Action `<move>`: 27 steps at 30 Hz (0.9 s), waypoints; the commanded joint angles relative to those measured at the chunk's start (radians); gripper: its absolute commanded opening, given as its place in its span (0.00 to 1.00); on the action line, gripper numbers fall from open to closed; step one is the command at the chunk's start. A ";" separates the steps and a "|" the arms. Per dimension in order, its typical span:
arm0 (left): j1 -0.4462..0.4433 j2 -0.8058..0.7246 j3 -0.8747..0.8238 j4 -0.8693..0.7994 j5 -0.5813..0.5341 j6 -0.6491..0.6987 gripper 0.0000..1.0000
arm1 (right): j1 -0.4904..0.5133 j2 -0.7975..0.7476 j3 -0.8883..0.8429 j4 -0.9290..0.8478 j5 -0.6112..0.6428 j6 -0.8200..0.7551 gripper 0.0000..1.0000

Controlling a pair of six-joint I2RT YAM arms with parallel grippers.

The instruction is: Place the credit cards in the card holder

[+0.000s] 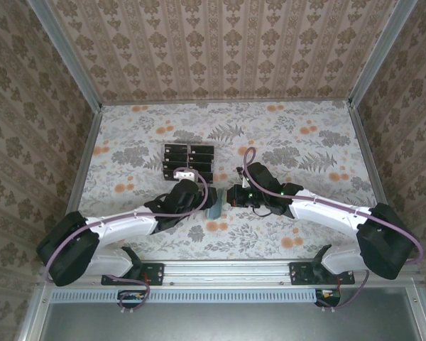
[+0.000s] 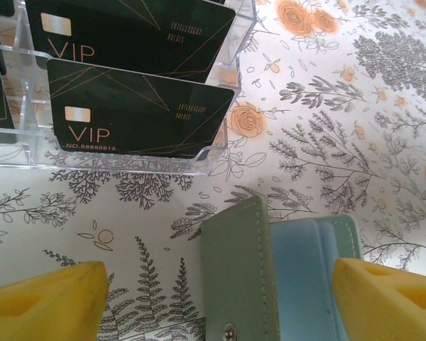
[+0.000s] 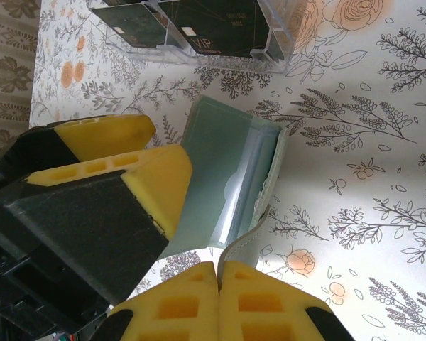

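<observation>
Card holder (image 2: pixel 238 273) held open above floral table (image 1: pixel 319 142), damask-papered walls (image 1: pixel 220 42)

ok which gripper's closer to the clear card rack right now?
Left. The left gripper hangs open just short of the clear rack, straddling the card holder. The right gripper is pinched on the card holder's flap, with the card holder between it and the rack.

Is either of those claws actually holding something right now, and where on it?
The right gripper pinches the card holder by the edge of its open flap. The left gripper is open, holding nothing.
</observation>
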 commanded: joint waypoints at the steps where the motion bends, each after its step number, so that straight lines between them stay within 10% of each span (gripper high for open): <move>1: 0.002 0.006 0.042 -0.141 -0.083 -0.027 0.81 | 0.002 -0.034 -0.014 -0.022 0.023 -0.016 0.00; 25: -0.122 0.050 -0.066 -0.336 -0.195 -0.254 0.62 | -0.101 0.017 -0.160 -0.001 0.014 -0.106 0.01; 27: -0.131 0.045 -0.069 -0.337 -0.198 -0.268 0.62 | -0.106 0.008 -0.142 -0.041 0.018 -0.118 0.17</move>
